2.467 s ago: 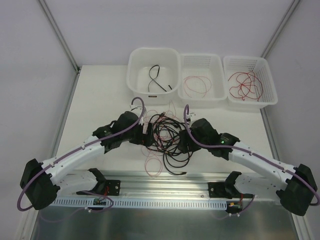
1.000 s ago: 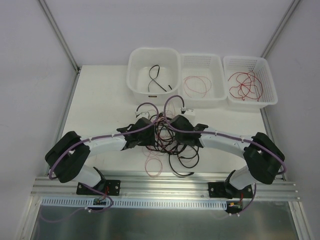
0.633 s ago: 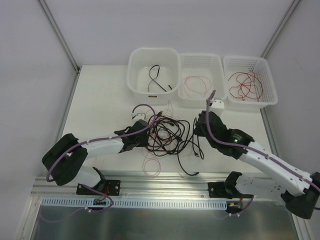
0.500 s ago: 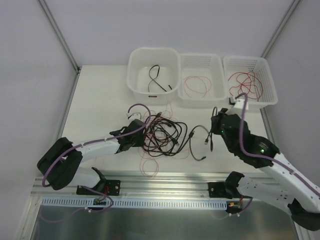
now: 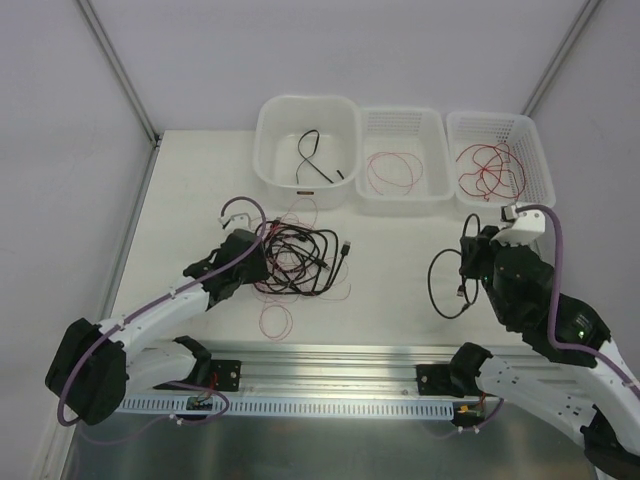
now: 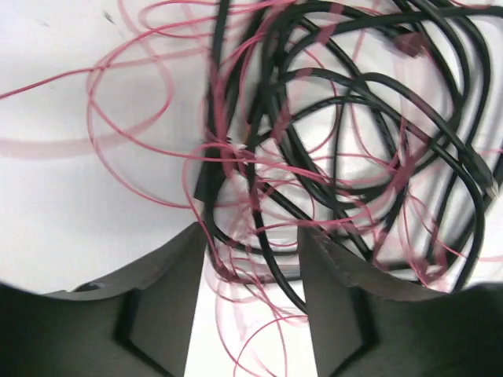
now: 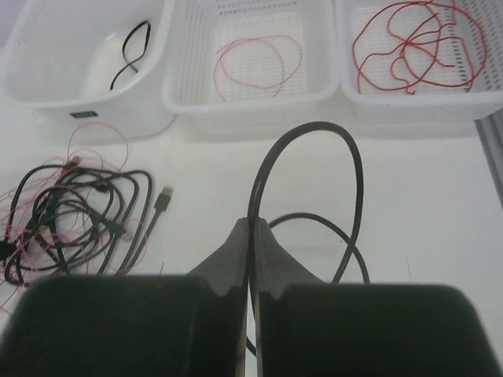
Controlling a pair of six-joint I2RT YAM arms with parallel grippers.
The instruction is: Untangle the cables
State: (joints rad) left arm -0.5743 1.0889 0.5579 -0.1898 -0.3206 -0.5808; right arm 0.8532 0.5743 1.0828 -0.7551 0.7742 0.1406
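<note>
Well, the middle basket (image 5: 402, 198) (image 7: 251, 106) is the easiest thing to steer by, with one thin red wire (image 5: 392, 172) (image 7: 259, 59) looped inside it. Touching its left side sits a white tub (image 5: 305, 100) (image 7: 86, 110) with a short black lead (image 5: 310, 160) (image 7: 130, 51) in it, and just to its right stands a second basket (image 5: 505, 205) (image 7: 416, 106) holding a bunch of red wires (image 5: 490, 165) (image 7: 409, 39). On the table (image 5: 200, 190), nearer the arms and off to the left of the middle basket, lies the tangle (image 5: 295, 262) (image 6: 314, 157) (image 7: 71, 212): black cables knotted up with pale red loops, one plug end (image 5: 345, 245) (image 7: 163, 196) poking out on the side toward the basket. The left gripper (image 5: 262, 268) (image 6: 251, 267) is at the tangle's far-from-basket edge, its fingers (image 6: 169, 290) apart, with red strands and a black cable crossing the gap between them. Nearer the arms and to the right of the middle basket, well apart from the tangle, the right gripper (image 5: 467, 252) (image 7: 251, 251) has its fingers pressed together on a single black cable (image 5: 431, 283) (image 7: 314, 125), which arches up out of the grip and curls back down in a loop over the table.
</note>
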